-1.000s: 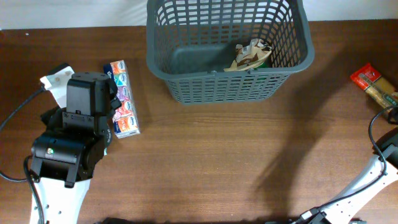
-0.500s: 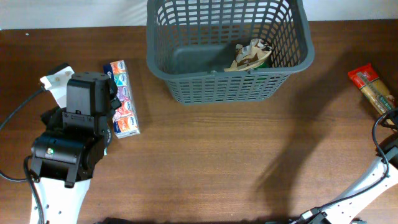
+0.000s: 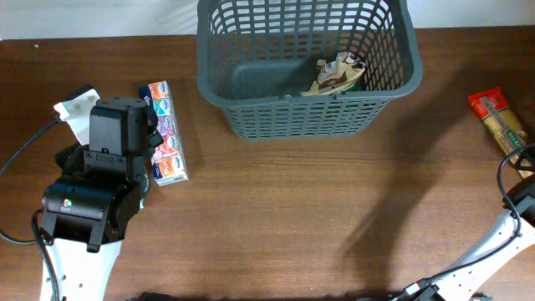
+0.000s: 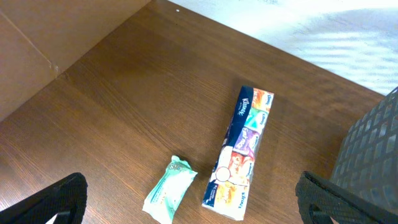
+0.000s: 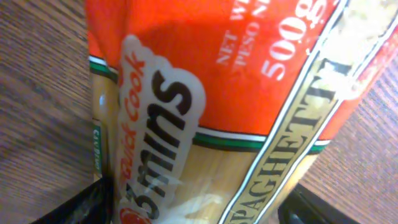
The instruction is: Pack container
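The right gripper (image 5: 193,208) straddled the spaghetti pack (image 5: 217,93); whether it pressed the pack was unclear. The left gripper (image 4: 194,202) hung wide open, empty. The dark grey slotted container (image 3: 305,94) stood mid-tabletop (image 3: 276,217), at its far edge.

Overhead looks down; left wrist shares tissue pack (image 4: 239,155), right wrist spaghetti (image 5: 217,112), close.

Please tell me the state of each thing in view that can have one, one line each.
container, upright, one brown packet inside
brown packet, lying in the container's right part
tissue pack, flat on the table
green packet, flat beside the tissue pack
left gripper, open, empty
right gripper, astride the spaghetti pack, grip unclear
spaghetti pack, on the table, a finger each side
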